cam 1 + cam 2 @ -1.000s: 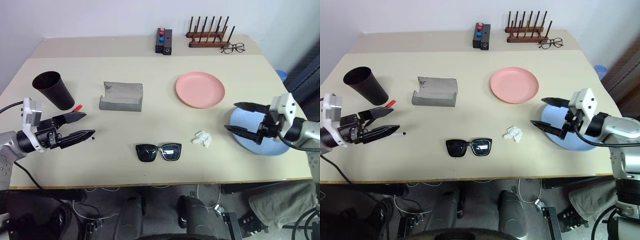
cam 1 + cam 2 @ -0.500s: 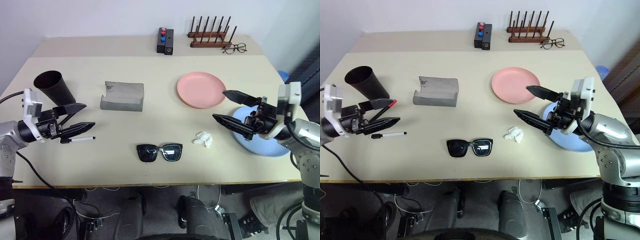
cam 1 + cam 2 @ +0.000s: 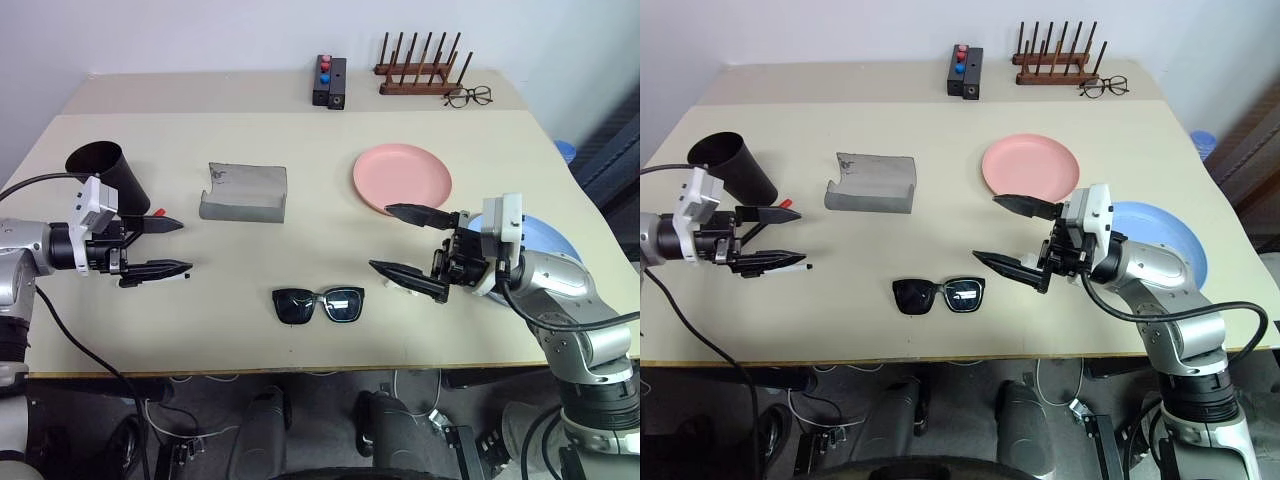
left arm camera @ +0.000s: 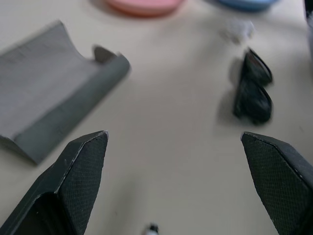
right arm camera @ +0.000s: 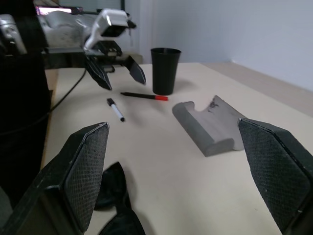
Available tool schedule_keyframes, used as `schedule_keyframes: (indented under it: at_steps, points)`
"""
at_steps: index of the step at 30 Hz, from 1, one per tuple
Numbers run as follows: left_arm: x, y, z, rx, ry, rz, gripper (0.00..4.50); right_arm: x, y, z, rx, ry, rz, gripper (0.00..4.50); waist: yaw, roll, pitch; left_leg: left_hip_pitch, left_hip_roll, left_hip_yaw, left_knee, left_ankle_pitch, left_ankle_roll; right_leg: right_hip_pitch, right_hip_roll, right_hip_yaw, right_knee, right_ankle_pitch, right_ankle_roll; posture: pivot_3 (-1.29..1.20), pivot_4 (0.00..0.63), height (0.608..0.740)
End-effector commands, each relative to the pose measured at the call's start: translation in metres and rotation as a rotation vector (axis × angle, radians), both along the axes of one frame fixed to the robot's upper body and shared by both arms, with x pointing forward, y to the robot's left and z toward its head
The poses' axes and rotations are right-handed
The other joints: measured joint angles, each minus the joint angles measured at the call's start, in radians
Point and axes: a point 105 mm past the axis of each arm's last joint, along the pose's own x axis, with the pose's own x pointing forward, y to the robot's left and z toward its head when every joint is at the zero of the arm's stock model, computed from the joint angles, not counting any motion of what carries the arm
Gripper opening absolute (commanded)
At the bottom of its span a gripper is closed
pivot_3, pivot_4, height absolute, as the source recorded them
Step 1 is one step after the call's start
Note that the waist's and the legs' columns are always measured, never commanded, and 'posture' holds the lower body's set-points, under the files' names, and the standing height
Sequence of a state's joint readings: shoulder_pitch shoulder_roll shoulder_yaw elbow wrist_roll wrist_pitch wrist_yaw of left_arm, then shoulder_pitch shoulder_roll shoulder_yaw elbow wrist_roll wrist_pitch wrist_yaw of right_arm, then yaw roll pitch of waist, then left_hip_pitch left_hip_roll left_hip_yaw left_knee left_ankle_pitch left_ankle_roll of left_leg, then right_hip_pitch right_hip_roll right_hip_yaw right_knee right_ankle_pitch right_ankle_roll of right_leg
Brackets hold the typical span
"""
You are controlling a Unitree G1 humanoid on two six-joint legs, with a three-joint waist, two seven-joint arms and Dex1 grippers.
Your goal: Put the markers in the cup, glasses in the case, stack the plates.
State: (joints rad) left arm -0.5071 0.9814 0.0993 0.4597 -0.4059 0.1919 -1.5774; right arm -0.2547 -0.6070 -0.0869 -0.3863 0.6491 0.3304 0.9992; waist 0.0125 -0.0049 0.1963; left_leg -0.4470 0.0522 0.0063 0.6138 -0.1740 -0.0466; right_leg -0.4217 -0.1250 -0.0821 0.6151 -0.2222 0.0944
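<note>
The black cup (image 3: 105,175) stands at the table's left. Beside it lies the red-capped marker (image 5: 144,96), and nearer the front the white marker (image 5: 116,108). My left gripper (image 3: 184,246) hovers open over both markers, pointing right. The grey case (image 3: 245,192) lies open in the left middle. The black sunglasses (image 3: 318,304) rest near the front edge. My right gripper (image 3: 380,237) is open and empty, pointing left, just right of the sunglasses. The pink plate (image 3: 402,178) sits behind it, and the blue plate (image 3: 545,238) is partly covered by my right arm.
A crumpled white paper wad (image 3: 396,284) lies under my right gripper's lower finger. Along the far edge stand a black box with red and blue buttons (image 3: 328,80), a wooden peg rack (image 3: 420,72) and wire-framed spectacles (image 3: 468,96).
My right gripper has swung left from over the blue plate to beside the sunglasses. My left gripper has turned on the spot above the markers. Both stay open.
</note>
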Motion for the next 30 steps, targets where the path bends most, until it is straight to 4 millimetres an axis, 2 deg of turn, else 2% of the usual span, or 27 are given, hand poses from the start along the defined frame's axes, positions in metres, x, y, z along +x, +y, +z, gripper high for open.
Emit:
schedule_keyframes:
  at_steps: [1,4,10,19,24,27,30]
  points:
    - [-0.003,0.016,-0.008,0.196,-0.025,-0.045,4.50,-0.001,0.000,0.007,0.020,-0.046,0.002,4.29,0.000,0.000,0.000,0.000,0.000,0.000,0.000,0.000,0.000,0.000,0.000,0.000,0.000,0.000,0.000,0.00,0.150,0.740]
    - [0.000,0.029,-0.020,0.341,-0.037,-0.076,4.50,-0.001,-0.002,0.006,0.024,-0.053,-0.021,4.29,0.001,0.000,0.000,0.000,0.000,0.000,0.000,0.000,0.000,0.000,0.000,0.000,0.000,0.000,0.000,0.00,0.150,0.740]
    - [0.008,0.038,-0.034,0.472,-0.043,-0.123,4.50,-0.001,-0.001,0.005,0.030,-0.068,-0.044,4.29,0.002,-0.001,0.000,-0.004,0.000,0.000,0.001,0.000,0.000,-0.003,0.000,0.000,0.000,0.000,0.000,0.00,0.150,0.740]
    - [0.014,0.044,-0.044,0.545,0.023,-0.119,4.50,-0.004,0.000,0.004,0.037,-0.068,-0.074,4.29,0.001,-0.001,0.000,-0.004,0.000,0.000,0.001,0.000,0.000,-0.003,0.000,0.000,0.001,0.000,0.000,0.00,0.150,0.740]
    - [0.016,0.038,-0.055,0.518,0.073,-0.111,4.50,-0.004,0.001,0.005,0.044,-0.072,-0.083,4.29,0.003,-0.001,-0.001,-0.004,0.000,0.000,0.002,0.000,0.000,-0.003,0.000,0.000,0.002,0.000,0.000,0.00,0.150,0.740]
    - [0.018,0.033,-0.062,0.497,0.111,-0.108,3.70,-0.005,0.002,0.006,0.045,-0.071,-0.088,4.33,0.004,-0.001,-0.001,-0.004,0.000,0.000,0.002,0.000,0.000,-0.003,0.000,0.000,0.002,0.000,0.000,0.00,0.150,0.740]
    - [0.017,0.033,-0.065,0.501,0.135,-0.105,2.21,-0.006,0.001,0.008,0.045,-0.072,-0.092,4.33,0.001,-0.001,-0.001,-0.004,0.000,0.000,0.003,0.000,0.000,-0.002,0.000,0.000,0.002,0.000,0.000,0.00,0.150,0.740]
